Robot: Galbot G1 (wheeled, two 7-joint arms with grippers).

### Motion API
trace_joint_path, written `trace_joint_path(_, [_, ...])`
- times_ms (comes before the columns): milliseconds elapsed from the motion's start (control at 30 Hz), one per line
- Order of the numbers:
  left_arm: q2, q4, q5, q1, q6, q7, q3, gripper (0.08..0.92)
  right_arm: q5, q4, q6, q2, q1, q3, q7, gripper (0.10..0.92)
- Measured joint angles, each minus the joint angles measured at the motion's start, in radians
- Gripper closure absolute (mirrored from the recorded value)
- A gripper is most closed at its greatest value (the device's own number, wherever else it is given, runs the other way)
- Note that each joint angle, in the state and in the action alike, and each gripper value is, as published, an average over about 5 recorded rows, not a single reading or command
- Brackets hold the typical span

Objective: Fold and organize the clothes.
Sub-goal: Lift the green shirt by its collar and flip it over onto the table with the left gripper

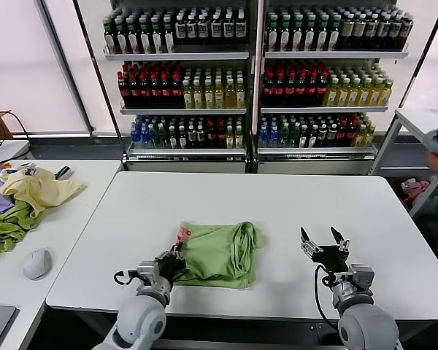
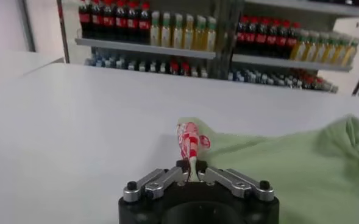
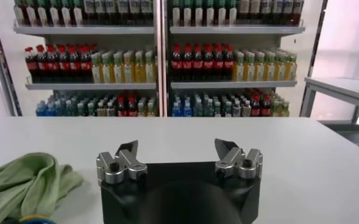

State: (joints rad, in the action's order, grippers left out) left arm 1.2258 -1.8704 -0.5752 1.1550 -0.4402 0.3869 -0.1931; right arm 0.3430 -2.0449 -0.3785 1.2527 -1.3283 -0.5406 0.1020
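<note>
Left claw (image 1: 177, 257) pinching polo shirt (image 1: 220, 251), right claw (image 1: 325, 241) spread

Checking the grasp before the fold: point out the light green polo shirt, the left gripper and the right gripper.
light green polo shirt (image 1: 220, 254), head view, middle of the bunched fabric.
left gripper (image 2: 192, 171), left wrist view, fingertips shut on the shirt's printed edge.
right gripper (image 1: 324, 237), head view, between open fingertips.

you see the light green polo shirt (image 1: 220, 254) lying bunched up. its red-and-white printed corner is lifted.
</note>
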Motion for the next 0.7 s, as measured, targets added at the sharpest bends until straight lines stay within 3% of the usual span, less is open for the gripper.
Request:
trace_joint_path(500, [-0.219,-0.122,-0.315,-0.011,-0.03,-0.003,-0.357,0.885,0.003,0.012,0.02,0.009,0.03,0.026,-0.007,0.203])
trace_joint_path(700, [-0.254,-0.191,-0.365,-0.03,-0.047,0.008,-0.396,0.885,0.002,0.014,0.021,0.016,0.037,0.034,-0.007,0.203])
